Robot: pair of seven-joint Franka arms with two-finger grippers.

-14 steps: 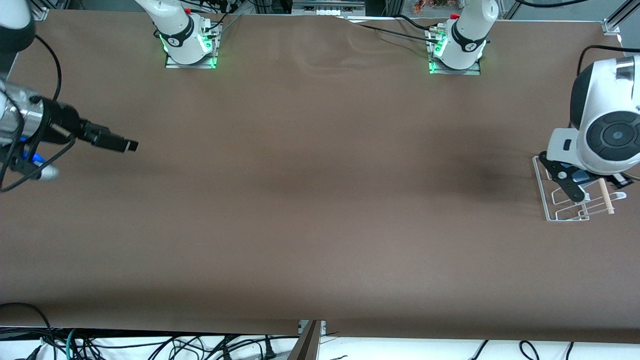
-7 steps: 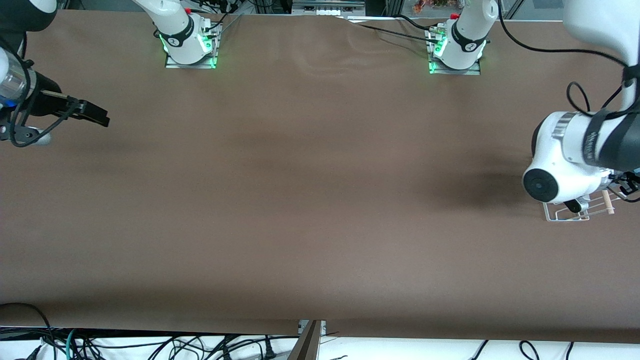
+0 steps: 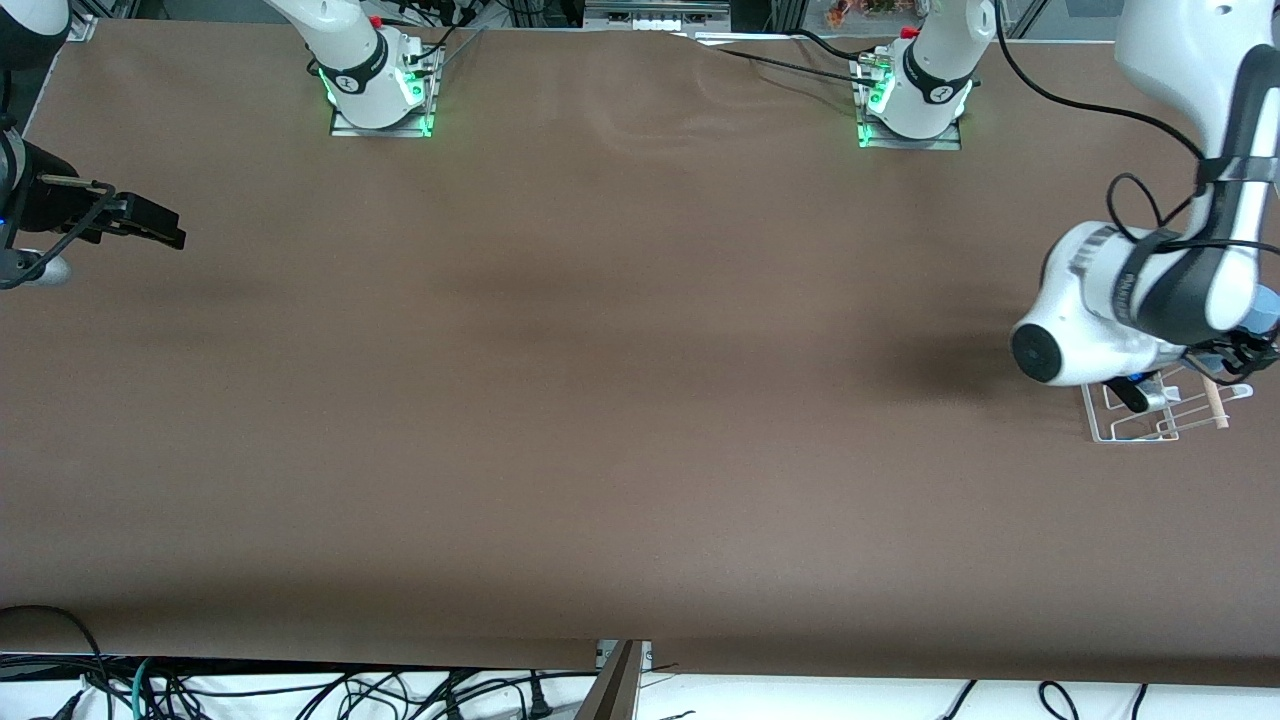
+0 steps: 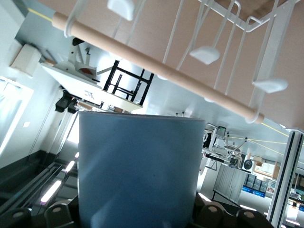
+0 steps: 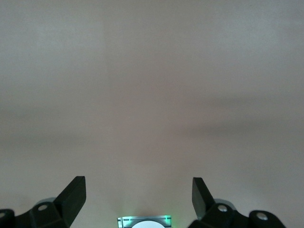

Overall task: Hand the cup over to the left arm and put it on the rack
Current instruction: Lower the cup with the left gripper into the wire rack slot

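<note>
Cup (image 4: 137,171) sits clamped in my left gripper (image 3: 1140,388) over the rack (image 3: 1165,425), at three o'clock on the table; right gripper (image 5: 137,194) waits spread apart. Missing a prong (image 4: 205,54) could tip it.

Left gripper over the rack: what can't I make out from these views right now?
- Front view: the left gripper and the cup it holds are mostly hidden by the arm's own wrist over the rack.
- Left wrist view: the cup fills the lower middle of the frame, its base cut off by the edge; whether it touches a prong cannot be told.
- Right wrist view: the open right gripper shows only bare table.
</note>
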